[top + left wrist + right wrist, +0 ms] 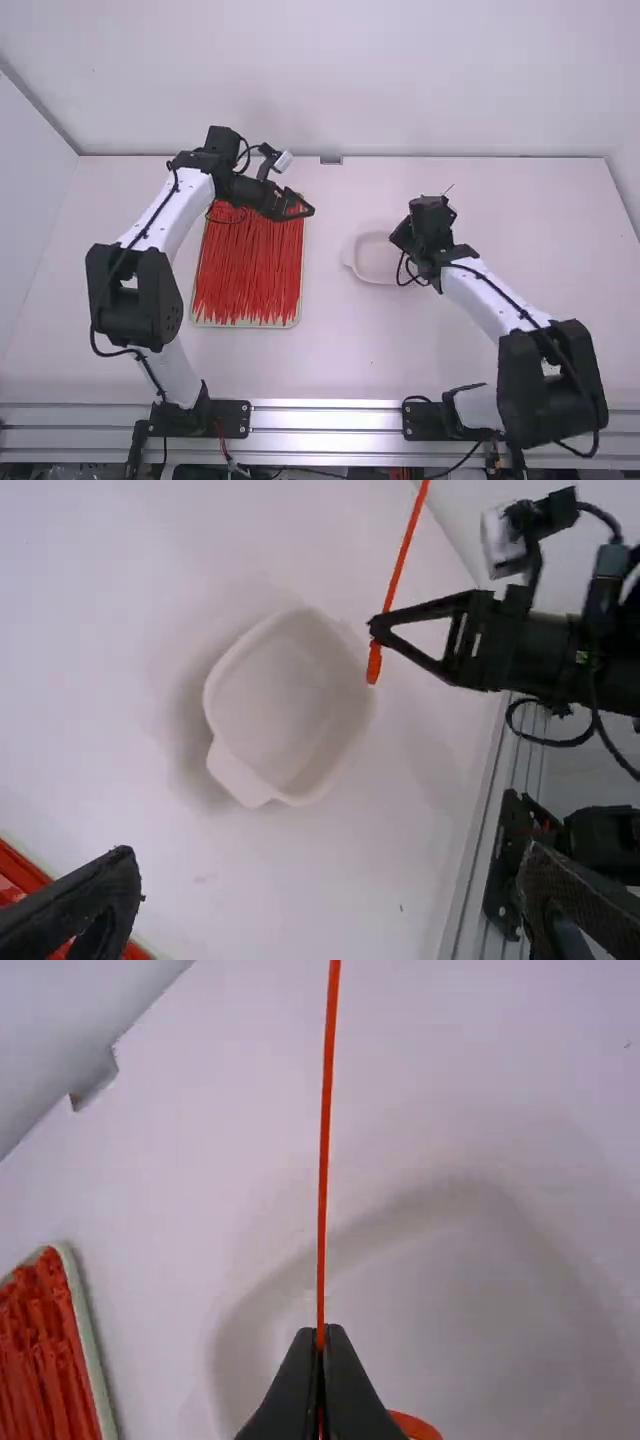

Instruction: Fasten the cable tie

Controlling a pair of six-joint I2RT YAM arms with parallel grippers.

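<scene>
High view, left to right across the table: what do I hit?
Tray of red cable ties → white bowl → right claw, at the bowl's right edge, shut on a cable tie. Left claw skipped: it overlaps the tray's far right corner.

High camera, fixed above and behind both arms, looks forward and down across the whole desk [560, 230]. The left wrist camera faces the bowl [285, 710] and the right gripper [373, 630] from farther off. The right wrist camera sits close over that same bowl, with the tray [88, 1350] at its edge.
</scene>
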